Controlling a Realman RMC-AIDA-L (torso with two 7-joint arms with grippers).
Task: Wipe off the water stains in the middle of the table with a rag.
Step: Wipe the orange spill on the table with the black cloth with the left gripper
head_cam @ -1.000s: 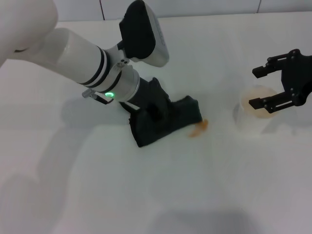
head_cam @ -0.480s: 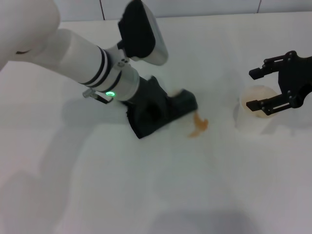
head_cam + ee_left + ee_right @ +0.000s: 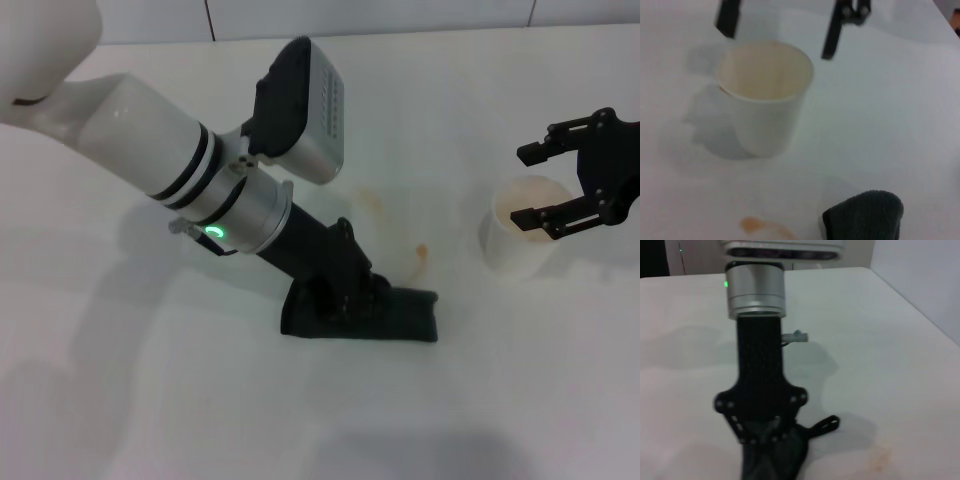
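Rag (image 3: pixel 362 318), dark green and folded, lies flat on the table (image 3: pixel 150 400) nearer the robot than the stains, its long side running left to right. Left gripper (image 3: pixel 345 298) presses down onto the rag's left half, fingers closed on the cloth; the rag's right end extends free past them. In the left wrist view only a rounded corner of the rag (image 3: pixel 864 216) shows, with a stain (image 3: pixel 760 226) just beside it. Beyond the rag, apart from it, a small orange blotch and thin streak mark the stains (image 3: pixel 421 252); a fainter amber smear (image 3: pixel 368 200) lies farther back and to the left. To the right of the stains stands a white paper cup (image 3: pixel 525 238), upright. Right gripper (image 3: pixel 560 185) hovers over the cup's rim, fingers spread wide, holding nothing.
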